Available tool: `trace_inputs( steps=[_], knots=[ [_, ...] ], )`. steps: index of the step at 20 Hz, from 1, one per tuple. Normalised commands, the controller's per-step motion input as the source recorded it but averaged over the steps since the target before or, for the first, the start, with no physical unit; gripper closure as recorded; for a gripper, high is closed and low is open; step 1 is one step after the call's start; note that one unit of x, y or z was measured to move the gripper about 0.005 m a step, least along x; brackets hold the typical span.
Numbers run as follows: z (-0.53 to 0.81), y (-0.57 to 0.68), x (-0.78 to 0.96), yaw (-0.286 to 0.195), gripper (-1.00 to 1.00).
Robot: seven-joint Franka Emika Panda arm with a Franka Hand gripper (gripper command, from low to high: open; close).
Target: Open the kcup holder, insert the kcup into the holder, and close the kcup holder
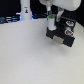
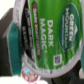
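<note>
My pincer holds the kcup over the black holder.

Right at my wrist, the kcup [image 2: 50, 35] fills the wrist view, its green foil top reading "Dark Magic", clamped in my pincer [image 1: 50, 21]. In the exterior view the pod hangs just above the far end of the kcup holder [image 1: 61, 32], a black box on the white table [image 1: 25, 60]; I cannot tell whether its drawer is open. Farther back, toward the exterior view's left, a robot arm's white column [image 1: 25, 11] with a black mark stands well apart.
</note>
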Motion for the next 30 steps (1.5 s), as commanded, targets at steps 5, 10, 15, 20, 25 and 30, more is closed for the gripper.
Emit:
trace_inputs(
  steps=[5,10,15,20,25,30],
  knots=[
    [0.17,0.65,0.10,0.028,1.00],
    [0.11,0.62,0.04,0.049,1.00],
    [0.01,0.48,-0.11,0.106,1.00],
    [-0.05,0.45,-0.14,0.111,1.00],
    [-0.17,0.26,-0.16,0.099,1.00],
    [-0.30,0.04,-0.17,0.051,1.00]
  ],
)
